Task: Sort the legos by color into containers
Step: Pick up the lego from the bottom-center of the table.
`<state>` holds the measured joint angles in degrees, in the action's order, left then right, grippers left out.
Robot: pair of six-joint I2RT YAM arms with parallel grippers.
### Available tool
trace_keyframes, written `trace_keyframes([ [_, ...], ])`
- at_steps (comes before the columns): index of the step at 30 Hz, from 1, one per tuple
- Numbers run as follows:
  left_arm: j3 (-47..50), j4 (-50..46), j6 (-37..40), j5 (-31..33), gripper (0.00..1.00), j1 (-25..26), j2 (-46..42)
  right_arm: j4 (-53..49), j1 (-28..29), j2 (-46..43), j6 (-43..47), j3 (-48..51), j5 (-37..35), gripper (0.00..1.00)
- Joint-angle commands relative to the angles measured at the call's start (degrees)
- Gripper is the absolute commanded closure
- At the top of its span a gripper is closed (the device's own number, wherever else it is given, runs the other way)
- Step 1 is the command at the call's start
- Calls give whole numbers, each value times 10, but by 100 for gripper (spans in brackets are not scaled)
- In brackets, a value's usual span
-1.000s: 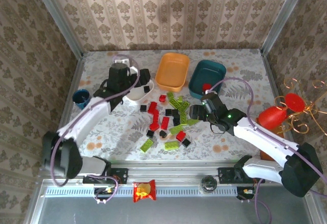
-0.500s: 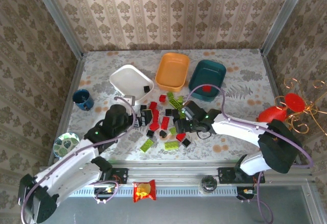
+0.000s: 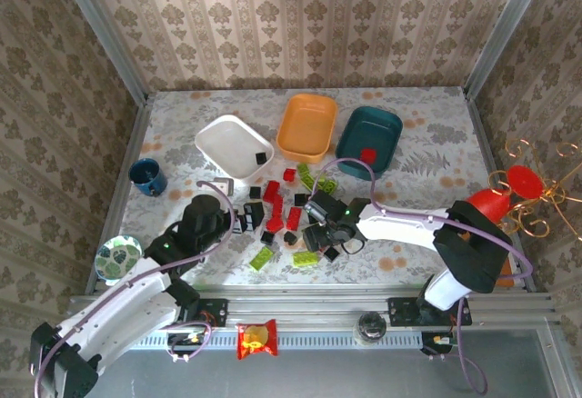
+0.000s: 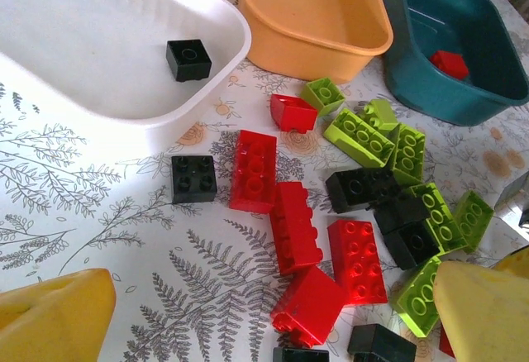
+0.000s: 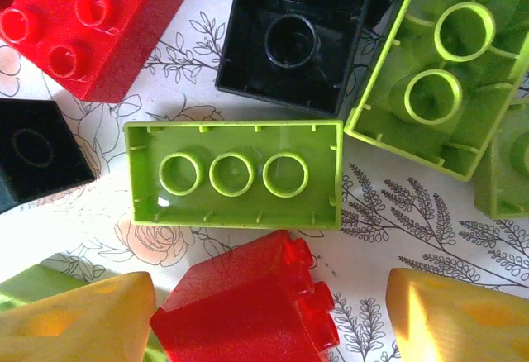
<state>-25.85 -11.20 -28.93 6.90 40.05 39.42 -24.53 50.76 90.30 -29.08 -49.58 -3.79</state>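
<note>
Damask wallpaper (image 3: pixel 300 25); floral, seemingly cloth-covered table (image 3: pixel 436 112)

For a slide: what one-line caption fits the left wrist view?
Open left gripper over red, black and lime legos; black brick in white tray, red brick in teal tray, orange tray between.

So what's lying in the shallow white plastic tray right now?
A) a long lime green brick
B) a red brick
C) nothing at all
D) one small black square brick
D: one small black square brick lies alone inside the shallow white plastic tray, while the red brick sits in the teal plastic tray.
</note>
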Motion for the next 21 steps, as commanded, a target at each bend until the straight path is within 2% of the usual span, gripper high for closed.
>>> trace_keyframes([
  [1, 8, -2, -8, 8, 0, -3, 2, -27, 3, 12, 19, -17, -3, 30],
  [6, 10, 2, -10, 7, 0, -7, 9, -23, 3, 18, 31, -17, 12, 37],
  [15, 9, 2, -7, 6, 0, -10, 12, -9, -7, -37, 32, -3, 26, 62],
  [19, 11, 2, -8, 11, 0, -10, 12, -13, -34, -97, 30, 0, 30, 64],
  [21, 11, 3, -9, 12, 0, -11, 12, -14, -66, -138, 27, -7, 23, 64],
])
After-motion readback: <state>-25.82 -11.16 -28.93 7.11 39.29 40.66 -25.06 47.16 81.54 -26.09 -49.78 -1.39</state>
